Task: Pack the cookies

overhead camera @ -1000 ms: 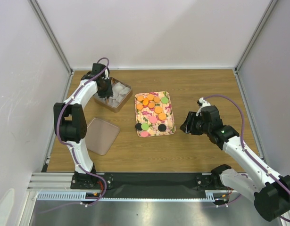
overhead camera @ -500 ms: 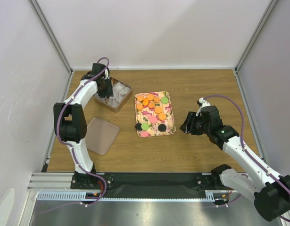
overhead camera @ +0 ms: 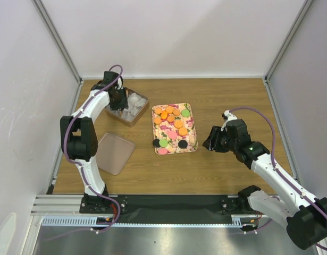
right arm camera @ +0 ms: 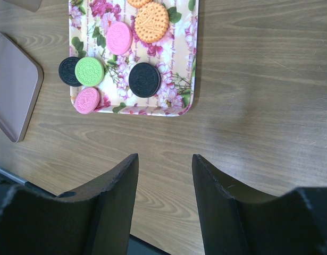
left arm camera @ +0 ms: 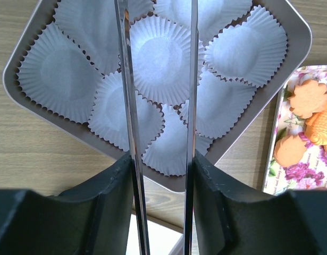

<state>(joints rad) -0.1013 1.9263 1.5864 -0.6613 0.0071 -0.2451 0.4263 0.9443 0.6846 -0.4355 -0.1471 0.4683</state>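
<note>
The cookies are orange, pink, green and black discs lying on a floral tray at the table's middle. The right wrist view shows its near end with a black cookie, a green one and a pink one. My left gripper hangs over a metal tin full of white paper cups. It grips metal tongs, whose blades stand apart above the cups. My right gripper is open and empty over bare wood right of the tray, as its wrist view shows.
The tin's lid lies flat on the table left of the tray, and its edge shows in the right wrist view. White walls and frame posts enclose the table. Orange cookies show at the left wrist view's right edge.
</note>
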